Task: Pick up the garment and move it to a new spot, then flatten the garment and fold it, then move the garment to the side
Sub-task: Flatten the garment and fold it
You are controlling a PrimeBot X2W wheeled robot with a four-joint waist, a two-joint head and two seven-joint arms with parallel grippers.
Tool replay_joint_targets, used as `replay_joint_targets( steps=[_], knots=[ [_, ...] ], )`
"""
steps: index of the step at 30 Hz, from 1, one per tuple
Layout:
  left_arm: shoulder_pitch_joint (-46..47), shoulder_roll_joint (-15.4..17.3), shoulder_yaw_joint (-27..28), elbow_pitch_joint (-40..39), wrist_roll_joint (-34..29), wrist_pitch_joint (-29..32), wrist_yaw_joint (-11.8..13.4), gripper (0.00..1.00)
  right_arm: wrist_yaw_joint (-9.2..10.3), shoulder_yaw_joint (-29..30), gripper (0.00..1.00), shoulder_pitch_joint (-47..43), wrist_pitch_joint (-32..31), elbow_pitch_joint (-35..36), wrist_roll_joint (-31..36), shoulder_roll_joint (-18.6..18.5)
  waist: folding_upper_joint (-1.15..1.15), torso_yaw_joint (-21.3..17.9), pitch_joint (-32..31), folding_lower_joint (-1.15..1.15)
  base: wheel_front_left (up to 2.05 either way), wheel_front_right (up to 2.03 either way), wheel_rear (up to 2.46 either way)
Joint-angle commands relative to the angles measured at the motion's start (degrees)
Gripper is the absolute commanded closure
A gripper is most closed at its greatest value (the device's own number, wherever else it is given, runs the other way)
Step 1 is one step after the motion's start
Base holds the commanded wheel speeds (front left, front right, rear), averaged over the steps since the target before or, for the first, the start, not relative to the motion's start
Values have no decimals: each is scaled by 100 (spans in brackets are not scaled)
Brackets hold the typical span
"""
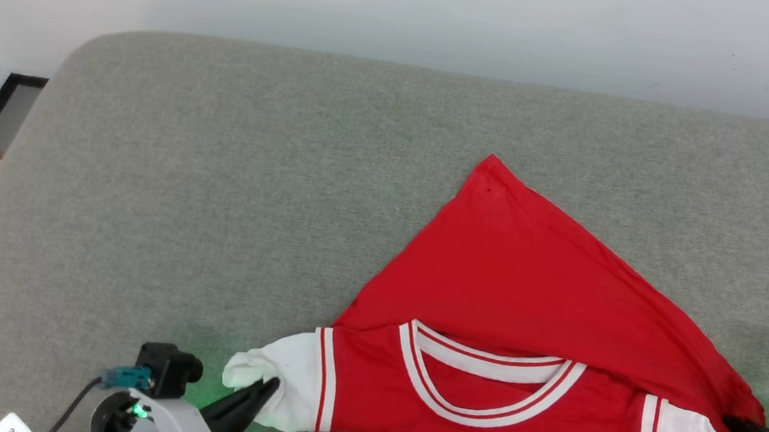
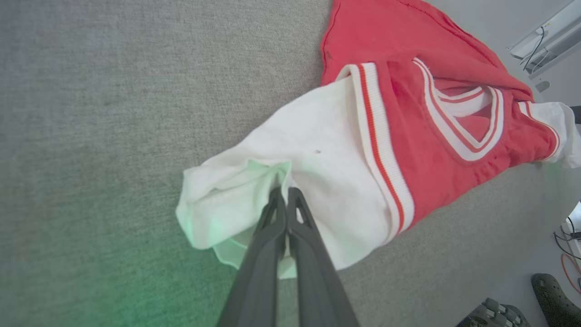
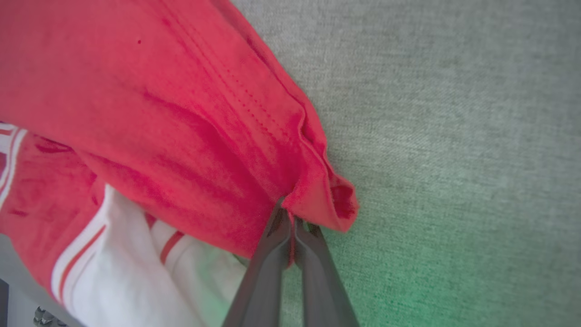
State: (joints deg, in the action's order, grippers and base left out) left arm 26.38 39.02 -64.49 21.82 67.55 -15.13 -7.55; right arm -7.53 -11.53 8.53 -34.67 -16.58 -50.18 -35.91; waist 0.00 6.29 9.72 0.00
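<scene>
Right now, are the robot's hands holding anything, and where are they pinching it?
Both grip the garment: the left gripper pinches a white sleeve, the right gripper a red hem corner.

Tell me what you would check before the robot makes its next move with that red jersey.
1. Left tool shut on the white sleeve: ok.
2. Right tool shut on the red hem corner: ok.
3. Jersey lying flat: not ok; its body is folded over into a triangle.
4. Free room on the grey padded surface to the jersey's left: ok.
5. Lettered front facing up: cannot tell.
</scene>
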Motion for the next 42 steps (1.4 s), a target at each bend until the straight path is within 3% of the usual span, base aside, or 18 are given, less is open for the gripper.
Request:
replay_joint_targets(
  steps=[1, 3, 4, 5, 6, 13, 19, 28, 34, 42],
  knots=[
    [-80, 0, 29, -2, -5, 7, 21, 100, 8, -51, 100, -226, -40, -135, 86, 83, 0, -27, -21, 0, 0, 0, 0],
    [-104, 10, 42, -1, 5, 7, 20, 100, 8, -48, 100, -209, 43, -121, 172, 142, 0, -54, -34, 0, 0, 0, 0],
    [-112, 19, 60, -1, 8, 7, 20, 100, 8, -51, 89, -181, 93, -102, 215, 163, 0, -70, -45, 0, 0, 0, 0],
    [-123, 25, 70, -7, 8, 7, 21, 100, 8, -61, 59, -158, 127, -78, 256, 160, 0, -80, -51, 0, 0, 0, 0],
    [-141, 29, 77, -13, 3, 7, 20, 100, 8, -54, 0, -140, 167, -57, 289, 156, 0, -89, -60, 0, 0, 0, 0],
    [-234, 75, 153, -42, -41, 7, 20, 100, 7, 217, 0, -178, 335, 274, 409, 155, 0, -145, -145, 0, 0, 0, 0],
    [-314, 84, 189, -83, -83, 7, 21, 100, 6, 560, 0, -391, 356, 1064, 725, 128, 0, -132, -199, 0, 0, 0, 0],
    [-125, -73, 54, -153, -180, 7, 20, 100, 6, 533, 0, 230, -55, 2102, 1236, 140, 0, 232, -114, 0, 0, 0, 0],
    [148, -296, -162, -122, -213, 7, 20, 100, 6, -80, 0, 1400, -380, 1598, 1356, 300, 0, 675, 59, 0, 0, 0, 0],
    [611, -705, -489, -105, -253, 7, 20, 100, 6, -1160, 0, 3150, -442, -14, 1233, 349, 0, 1322, 418, 0, 0, 0, 0]
  ],
)
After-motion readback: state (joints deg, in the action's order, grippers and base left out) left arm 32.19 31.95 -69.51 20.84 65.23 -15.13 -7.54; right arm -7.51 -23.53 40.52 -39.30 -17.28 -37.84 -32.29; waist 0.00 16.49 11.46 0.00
